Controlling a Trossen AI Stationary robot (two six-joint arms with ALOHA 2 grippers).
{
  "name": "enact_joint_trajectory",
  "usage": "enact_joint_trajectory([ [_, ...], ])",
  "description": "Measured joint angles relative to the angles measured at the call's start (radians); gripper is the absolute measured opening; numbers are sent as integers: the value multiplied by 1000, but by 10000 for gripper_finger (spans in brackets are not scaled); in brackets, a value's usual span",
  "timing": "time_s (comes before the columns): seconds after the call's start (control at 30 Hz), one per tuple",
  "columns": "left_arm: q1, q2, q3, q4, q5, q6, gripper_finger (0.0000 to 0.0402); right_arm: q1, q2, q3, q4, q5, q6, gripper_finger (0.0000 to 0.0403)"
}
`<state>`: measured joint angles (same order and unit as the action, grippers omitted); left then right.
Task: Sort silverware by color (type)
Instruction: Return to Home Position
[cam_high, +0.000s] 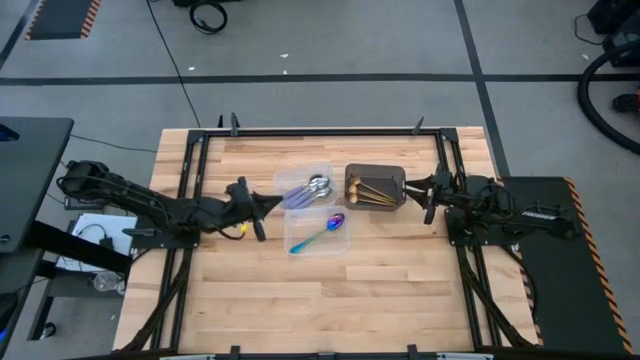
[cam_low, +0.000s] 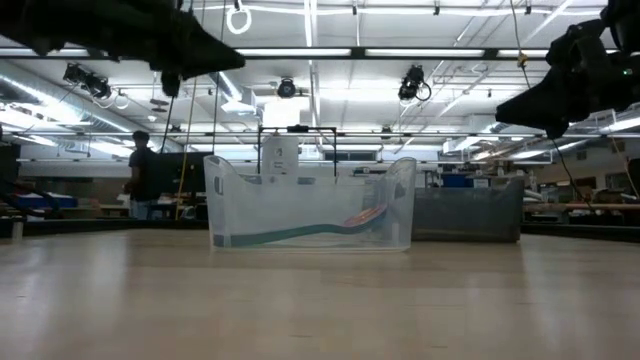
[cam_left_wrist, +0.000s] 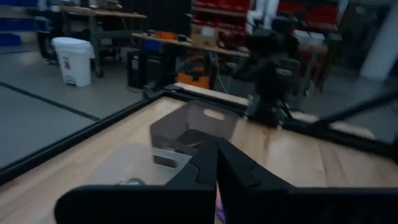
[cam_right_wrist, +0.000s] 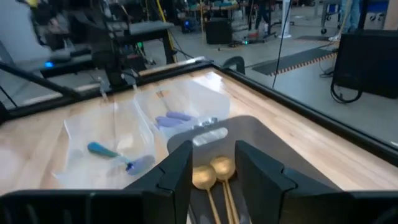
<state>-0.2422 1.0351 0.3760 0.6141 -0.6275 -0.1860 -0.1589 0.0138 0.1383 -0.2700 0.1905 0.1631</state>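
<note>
Two clear tubs stand mid-table. The far one (cam_high: 300, 173) holds silver spoons with pale purple handles (cam_high: 314, 189). The near one (cam_high: 300, 247) holds a purple spoon with a teal handle (cam_high: 325, 231), which also shows in the right wrist view (cam_right_wrist: 118, 159). To their right, a dark tub (cam_high: 376, 171) holds gold spoons (cam_right_wrist: 211, 175). My left gripper (cam_high: 271, 203) is shut and empty, hovering just left of the clear tubs. My right gripper (cam_right_wrist: 213, 153) is open and empty, at the dark tub's right end, raised above the table.
Black frame rails (cam_high: 320, 131) run along the table's edges. Bare wood (cam_high: 320, 300) lies between the tubs and the near edge. In the low view a person (cam_low: 141, 171) stands in the room far behind the table.
</note>
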Motion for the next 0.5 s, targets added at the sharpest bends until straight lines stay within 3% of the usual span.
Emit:
enact_joint_trajectory([
  [0.13,20,-76,-106,92,1,-12,8,0,-12,0,11,-2,21,130],
  [0.5,20,-240,-303,270,2,-5,9,0,1,-133,313,-30,38,130],
])
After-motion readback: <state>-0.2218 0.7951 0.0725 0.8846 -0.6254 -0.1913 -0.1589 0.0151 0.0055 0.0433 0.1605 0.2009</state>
